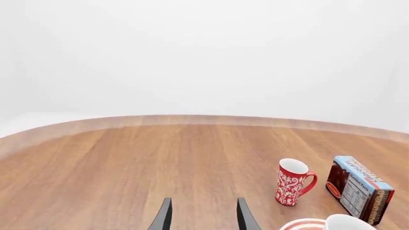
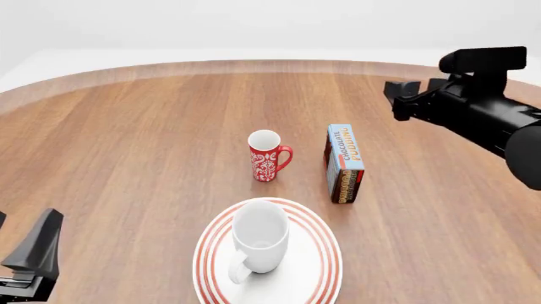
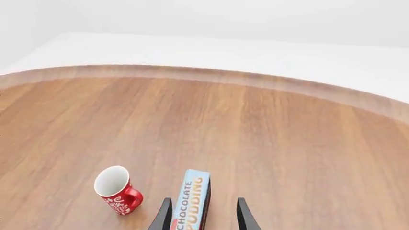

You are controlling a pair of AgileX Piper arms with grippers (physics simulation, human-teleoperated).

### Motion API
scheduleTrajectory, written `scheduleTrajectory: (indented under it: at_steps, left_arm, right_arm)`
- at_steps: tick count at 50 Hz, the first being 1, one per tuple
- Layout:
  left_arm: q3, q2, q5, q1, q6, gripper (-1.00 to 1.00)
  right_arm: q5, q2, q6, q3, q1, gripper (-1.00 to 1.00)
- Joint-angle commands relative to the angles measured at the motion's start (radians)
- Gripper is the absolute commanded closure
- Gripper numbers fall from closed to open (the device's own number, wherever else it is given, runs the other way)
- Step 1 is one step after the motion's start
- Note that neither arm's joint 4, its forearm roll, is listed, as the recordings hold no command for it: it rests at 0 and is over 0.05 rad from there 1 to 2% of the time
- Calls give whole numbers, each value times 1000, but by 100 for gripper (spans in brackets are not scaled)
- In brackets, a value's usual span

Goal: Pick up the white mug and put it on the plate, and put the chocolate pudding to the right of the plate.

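Mug sits on plate. Your right gripper open, empty, above pudding. Left gripper open, empty. Risk: box stands on narrow edge; off-centre pinch tips it toward red mug at 9 o'clock.

Two mugs, white mug and red mug, one plate, one chocolate pudding

White mug upright on red-ringed plate.
Chocolate pudding box on edge, beyond plate's right side.
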Motion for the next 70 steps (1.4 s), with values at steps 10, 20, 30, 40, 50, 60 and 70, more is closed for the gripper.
scheduleTrajectory:
  at_steps: [10, 20, 30, 40, 50, 60, 70]
  left_arm:
    - [1, 0, -3, 1, -9, -100]
    - [2, 0, -4, 2, -15, -100]
    - [0, 0, -5, 3, -23, -100]
    - [1, 0, -5, 2, -24, -100]
    - [1, 0, -7, 6, -30, -100]
    - [2, 0, -8, 8, -36, -100]
    - [1, 0, -10, 9, -42, -100]
  right_arm:
    - [45, 133, 41, -113, 3, -100]
    - [37, 179, 67, -122, 4, -100]
    - [40, 245, 99, -145, 8, -100]
    - [30, 283, 103, -148, 14, -100]
    - [19, 323, 106, -150, 9, -100]
    - [19, 357, 94, -161, 14, -100]
    - [16, 393, 76, -171, 27, -100]
